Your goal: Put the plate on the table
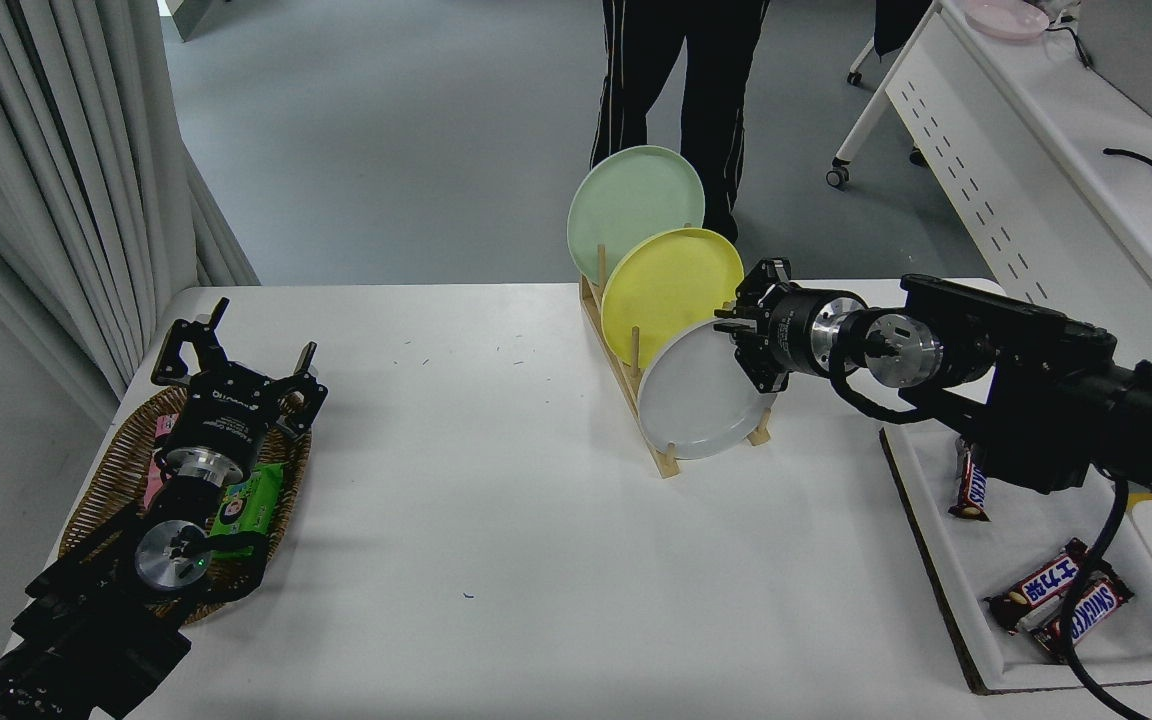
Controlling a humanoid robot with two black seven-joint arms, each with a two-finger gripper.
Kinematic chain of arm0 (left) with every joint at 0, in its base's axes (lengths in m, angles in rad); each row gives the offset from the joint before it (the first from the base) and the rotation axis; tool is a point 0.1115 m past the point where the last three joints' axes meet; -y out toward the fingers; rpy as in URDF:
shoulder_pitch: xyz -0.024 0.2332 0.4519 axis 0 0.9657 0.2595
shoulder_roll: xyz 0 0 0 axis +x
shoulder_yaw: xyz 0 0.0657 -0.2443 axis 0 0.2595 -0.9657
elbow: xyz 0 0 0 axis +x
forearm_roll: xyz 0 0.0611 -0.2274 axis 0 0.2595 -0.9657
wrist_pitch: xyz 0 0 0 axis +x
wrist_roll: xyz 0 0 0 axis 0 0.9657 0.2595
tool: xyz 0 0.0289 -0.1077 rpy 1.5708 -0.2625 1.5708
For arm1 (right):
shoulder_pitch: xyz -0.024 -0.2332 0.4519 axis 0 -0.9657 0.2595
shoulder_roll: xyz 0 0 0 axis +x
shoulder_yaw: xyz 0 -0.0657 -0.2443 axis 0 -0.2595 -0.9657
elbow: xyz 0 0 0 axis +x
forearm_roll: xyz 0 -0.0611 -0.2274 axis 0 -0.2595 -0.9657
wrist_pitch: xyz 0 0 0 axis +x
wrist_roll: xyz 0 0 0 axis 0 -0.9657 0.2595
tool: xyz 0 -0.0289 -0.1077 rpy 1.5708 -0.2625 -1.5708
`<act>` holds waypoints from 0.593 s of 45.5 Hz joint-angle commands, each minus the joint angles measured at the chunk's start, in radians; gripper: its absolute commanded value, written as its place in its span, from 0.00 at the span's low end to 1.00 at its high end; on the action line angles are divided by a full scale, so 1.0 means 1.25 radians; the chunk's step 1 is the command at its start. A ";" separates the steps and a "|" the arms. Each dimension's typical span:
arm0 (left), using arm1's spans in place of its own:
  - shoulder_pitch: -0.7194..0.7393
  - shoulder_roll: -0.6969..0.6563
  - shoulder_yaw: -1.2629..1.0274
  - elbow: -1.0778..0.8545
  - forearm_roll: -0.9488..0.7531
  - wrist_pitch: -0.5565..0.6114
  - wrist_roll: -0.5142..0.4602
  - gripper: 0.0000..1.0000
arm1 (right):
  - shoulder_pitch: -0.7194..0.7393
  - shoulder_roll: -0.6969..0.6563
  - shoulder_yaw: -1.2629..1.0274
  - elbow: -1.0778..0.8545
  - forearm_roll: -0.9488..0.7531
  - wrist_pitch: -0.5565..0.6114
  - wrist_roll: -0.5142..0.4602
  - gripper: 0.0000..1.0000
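The light grey plate [696,395] stands on edge in the front slot of a wooden rack [624,372] on the white table [496,520]. My right gripper [739,335] reaches in from the right at the plate's upper right rim, and its fingers are closed onto the rim. The plate still rests in the rack. My left gripper [236,350] is parked open over a wicker basket at the lower left.
A yellow plate [666,285] and a pale green plate [631,200] stand behind the grey one in the rack. A white tray [936,560] with candy bars lies at the right. The wicker basket [111,480] holds snack packs. A person's legs [681,80] stand beyond the table.
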 commanded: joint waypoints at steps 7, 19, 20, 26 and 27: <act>0.000 0.000 0.000 0.001 0.000 0.000 0.000 1.00 | 0.005 -0.001 0.000 0.000 0.001 0.005 -0.001 0.00; 0.000 0.000 0.000 0.001 0.000 0.000 0.000 1.00 | 0.011 -0.005 0.015 0.003 0.000 0.013 -0.048 0.00; 0.000 0.000 0.000 0.001 0.000 0.000 0.000 1.00 | 0.012 -0.005 0.018 0.003 0.000 0.012 -0.050 0.00; 0.000 0.000 0.000 -0.001 0.000 0.000 0.000 1.00 | 0.015 -0.021 0.053 0.009 0.000 0.013 -0.065 0.00; 0.000 0.000 0.000 0.001 0.000 0.000 0.000 1.00 | 0.016 -0.025 0.059 0.011 0.000 0.013 -0.071 0.00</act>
